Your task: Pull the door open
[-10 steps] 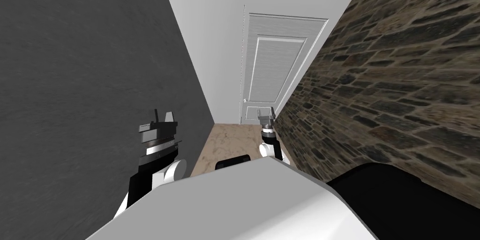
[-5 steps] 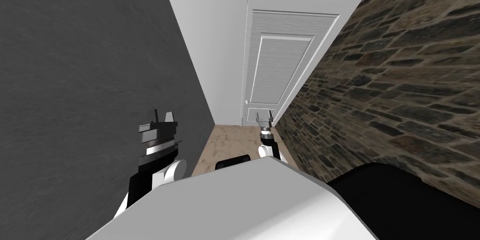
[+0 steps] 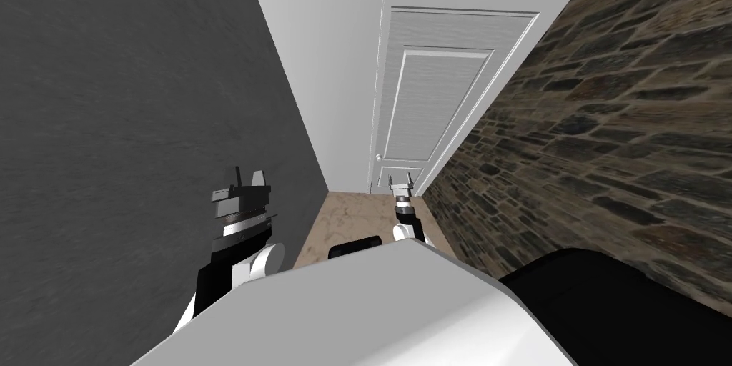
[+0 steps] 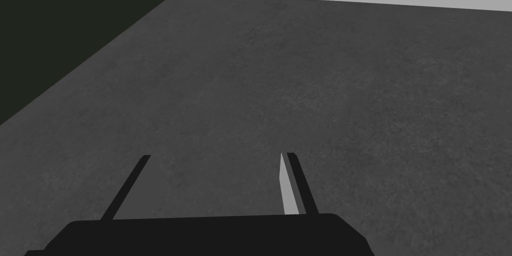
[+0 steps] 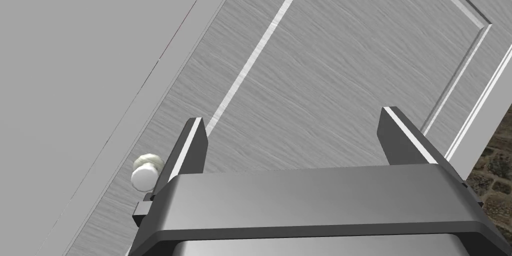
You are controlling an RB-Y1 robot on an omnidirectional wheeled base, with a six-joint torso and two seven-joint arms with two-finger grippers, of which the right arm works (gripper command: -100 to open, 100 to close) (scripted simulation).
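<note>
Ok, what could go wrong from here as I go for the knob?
The knob sits outside the open right gripper, off to one side; closing now would likely miss it, and advancing could jam it on the door. The stone wall runs close by that arm and the open left gripper hangs near the dark wall, so pulling back may scrape either.

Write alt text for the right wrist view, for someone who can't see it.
The open right gripper points at a pale grey panelled door, holding nothing. A small round knob sits on the door just outside the gripper's gap, not between the fingers. A bit of stone wall shows past the door's far edge.
</note>
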